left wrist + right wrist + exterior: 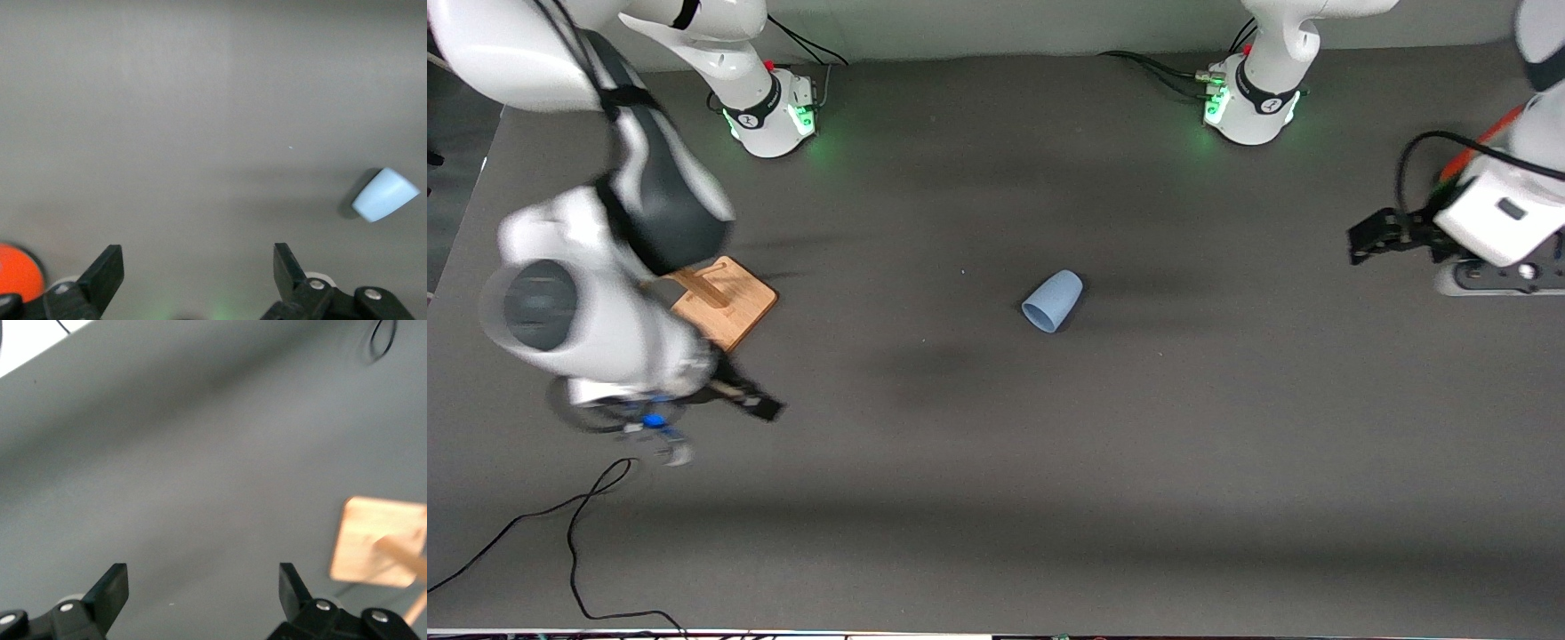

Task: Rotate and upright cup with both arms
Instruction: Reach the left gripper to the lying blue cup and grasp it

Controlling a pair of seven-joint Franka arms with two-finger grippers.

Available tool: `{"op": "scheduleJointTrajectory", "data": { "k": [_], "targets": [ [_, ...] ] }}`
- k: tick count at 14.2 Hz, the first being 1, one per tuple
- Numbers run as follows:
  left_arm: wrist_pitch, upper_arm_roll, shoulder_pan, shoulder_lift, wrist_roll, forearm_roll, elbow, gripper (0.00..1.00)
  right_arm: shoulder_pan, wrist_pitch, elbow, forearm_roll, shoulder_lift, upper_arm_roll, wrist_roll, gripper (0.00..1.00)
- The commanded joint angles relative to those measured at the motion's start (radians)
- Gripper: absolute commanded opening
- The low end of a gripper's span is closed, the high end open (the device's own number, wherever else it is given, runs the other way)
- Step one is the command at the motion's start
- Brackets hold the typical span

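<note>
Cup: lying on its side mid-tabletop, mouth toward the front camera; untouched.
Left gripper: fingers apart, empty, over the left arm's end of the tabletop, well apart from the cup.
Right gripper: fingers apart, empty, just beside the rack.
Progress: none apparent; approach, grasp, rotation, uprighting all outstanding.
</note>
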Motion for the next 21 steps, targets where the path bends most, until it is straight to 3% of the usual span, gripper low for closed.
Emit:
{"op": "scheduleJointTrajectory", "data": {
  "k": [1,3,7,11,15,21],
  "targets": [
    [-0.026,-0.099,-0.024,0.025,-0.233,0.021,0.014,1.0,0.055,0.012,-0.088,0.221,-0.164,-0.28,-0.367,1.0],
    [-0.023,-0.158,-0.054,0.061,-0.358,0.03,0.018,1.0,0.079,0.023,-0.195,0.263,-0.267,-0.396,-0.541,1.0],
    [-0.035,-0.182,-0.232,0.256,-0.661,0.124,0.142,1.0,0.075,0.074,-0.415,0.263,-0.442,-0.477,-0.681,1.0],
    [-0.074,-0.179,-0.352,0.518,-0.958,0.173,0.339,1.0,0.073,0.065,-0.427,0.257,-0.454,-0.565,-0.906,1.0],
    [-0.068,-0.17,-0.424,0.706,-1.163,0.202,0.481,1.0,0.081,-0.013,-0.42,0.253,-0.465,-0.563,-0.939,1.0],
    [-0.048,-0.169,-0.452,0.855,-1.291,0.236,0.488,1.0,0.107,-0.035,-0.427,0.254,-0.476,-0.557,-0.908,1.0]
  ]
}}
